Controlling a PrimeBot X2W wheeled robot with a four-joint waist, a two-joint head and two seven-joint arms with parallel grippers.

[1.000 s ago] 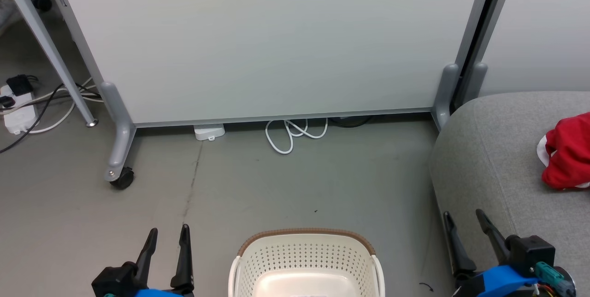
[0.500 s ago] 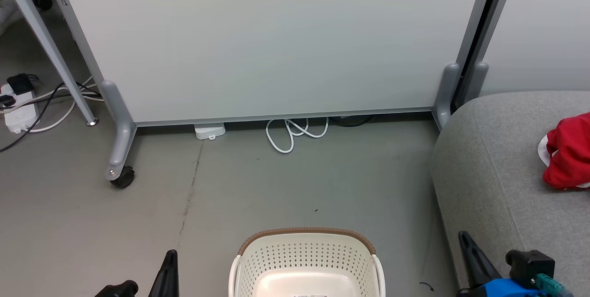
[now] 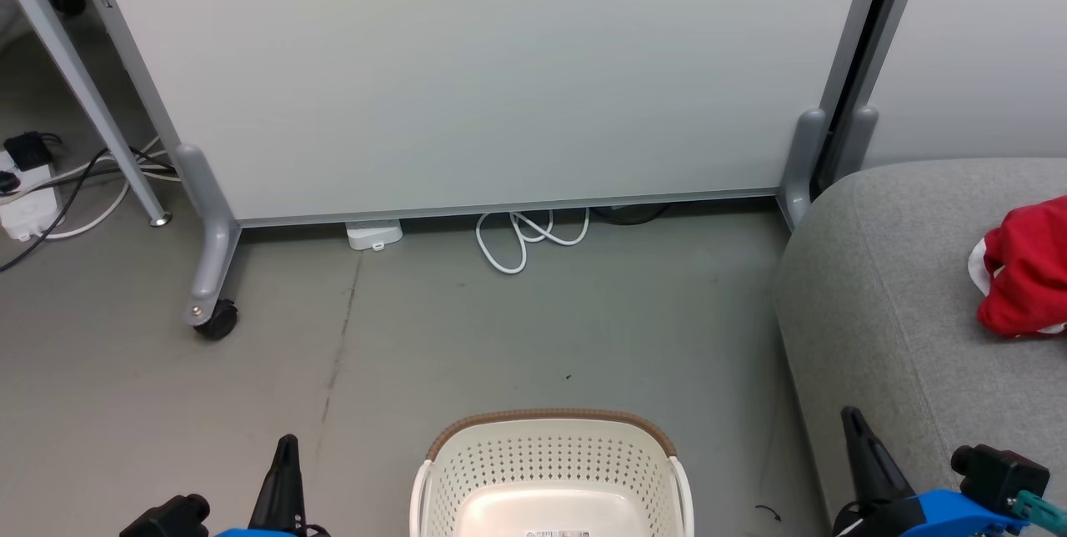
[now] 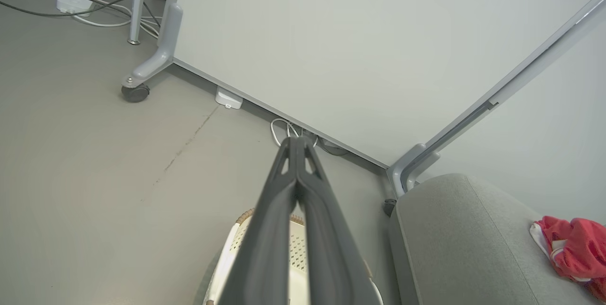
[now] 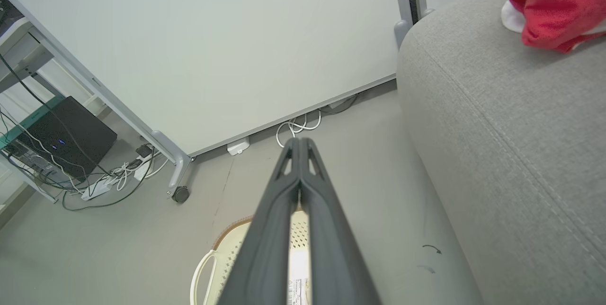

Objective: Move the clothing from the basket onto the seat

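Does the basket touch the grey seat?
Apart. In the head view, a strip of bare floor lies between the basket and the seat.

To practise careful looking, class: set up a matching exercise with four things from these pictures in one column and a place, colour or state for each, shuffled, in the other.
Column one:
1 clothing
2 basket
3 left gripper
4 white cable

Column two:
a coiled under the panel
b shut
c lying on the seat
d cream with a brown rim

Pairs: 1-c, 2-d, 3-b, 4-a
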